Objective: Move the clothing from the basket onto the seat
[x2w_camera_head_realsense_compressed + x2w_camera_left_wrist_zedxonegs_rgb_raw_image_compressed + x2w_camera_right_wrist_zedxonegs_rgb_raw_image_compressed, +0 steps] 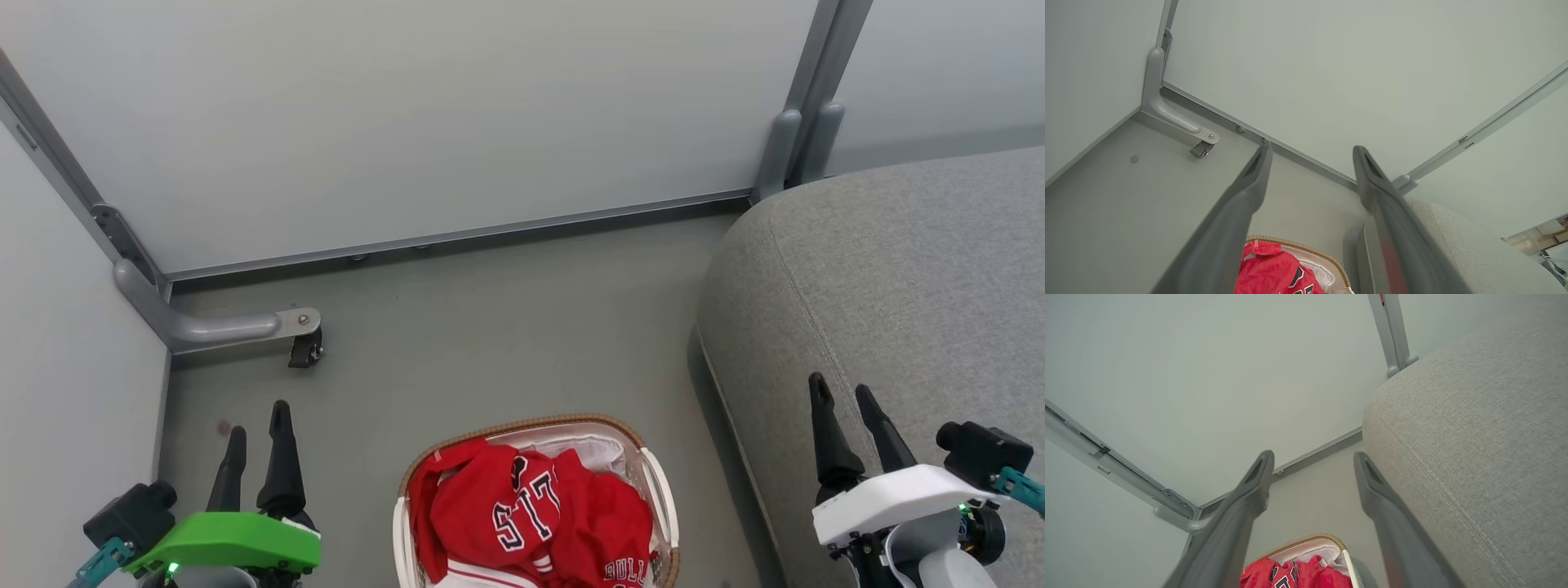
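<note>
Left pincer (259, 417) and right pincer (839, 384) agape, empty (red clothing (522, 510) heaped in basket (571, 420), both cut off below)

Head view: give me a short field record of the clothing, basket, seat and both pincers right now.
basket: small oval white perforated plastic basket with brown woven rim, on the grey floor
seat: large light grey fabric sofa cushion, right of the basket
clothing: red basketball jerseys with black lettering, heaped inside the basket, none on the seat
left pincer: open, empty, above the floor left of the basket
right pincer: open, empty, at the seat's near edge
</note>
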### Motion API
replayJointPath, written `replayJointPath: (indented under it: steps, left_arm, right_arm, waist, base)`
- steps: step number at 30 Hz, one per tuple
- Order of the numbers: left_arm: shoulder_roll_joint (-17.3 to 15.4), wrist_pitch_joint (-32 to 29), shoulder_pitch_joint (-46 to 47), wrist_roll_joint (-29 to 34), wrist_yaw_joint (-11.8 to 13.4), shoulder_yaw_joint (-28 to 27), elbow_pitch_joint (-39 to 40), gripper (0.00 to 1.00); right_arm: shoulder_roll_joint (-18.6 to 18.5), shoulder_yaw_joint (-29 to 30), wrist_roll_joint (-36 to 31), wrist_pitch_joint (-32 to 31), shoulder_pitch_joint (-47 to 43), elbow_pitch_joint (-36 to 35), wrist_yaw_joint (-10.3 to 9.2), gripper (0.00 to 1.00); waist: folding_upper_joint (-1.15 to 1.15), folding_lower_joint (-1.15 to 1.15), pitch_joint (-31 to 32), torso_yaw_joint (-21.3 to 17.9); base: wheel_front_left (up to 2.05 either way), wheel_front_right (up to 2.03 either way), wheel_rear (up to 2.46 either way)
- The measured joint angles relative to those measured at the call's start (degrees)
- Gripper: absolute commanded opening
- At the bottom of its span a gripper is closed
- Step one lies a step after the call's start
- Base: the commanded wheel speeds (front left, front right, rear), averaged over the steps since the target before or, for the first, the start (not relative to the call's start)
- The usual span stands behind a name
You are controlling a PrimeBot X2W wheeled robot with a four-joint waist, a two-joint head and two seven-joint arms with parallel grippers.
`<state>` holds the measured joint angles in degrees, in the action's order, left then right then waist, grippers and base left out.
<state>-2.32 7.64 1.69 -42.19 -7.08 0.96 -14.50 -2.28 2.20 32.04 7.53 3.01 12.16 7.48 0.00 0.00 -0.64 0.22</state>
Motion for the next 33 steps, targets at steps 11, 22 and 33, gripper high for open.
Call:
replayJointPath:
  steps: [11,22,33]
  left_arm:
    - [-0.09,1.57,-0.19,5.36,-0.02,1.0,-2.41,1.0]
    - [-0.14,3.03,-0.37,10.38,-0.03,1.3,-3.76,1.0]
    - [-0.18,4.35,-0.5,14.55,-0.05,2.16,-5.06,1.0]
  right_arm:
    - [-0.07,-1.46,-8.53,1.6,-0.01,1.12,0.0,1.0]
    - [-0.15,-2.61,-15.52,3.12,0.01,1.56,0.0,1.0]
    - [-0.26,-3.37,-20.91,4.46,0.01,1.66,0.0,1.0]
  waist:
    - [0.0,0.0,-0.07,0.01]
    - [0.0,0.0,-0.32,0.01]
    - [0.0,0.0,-0.3,0.09]
  base:
    - [0.0,0.0,0.0]
    - [0.0,0.0,0.0]
    - [0.0,0.0,0.0]
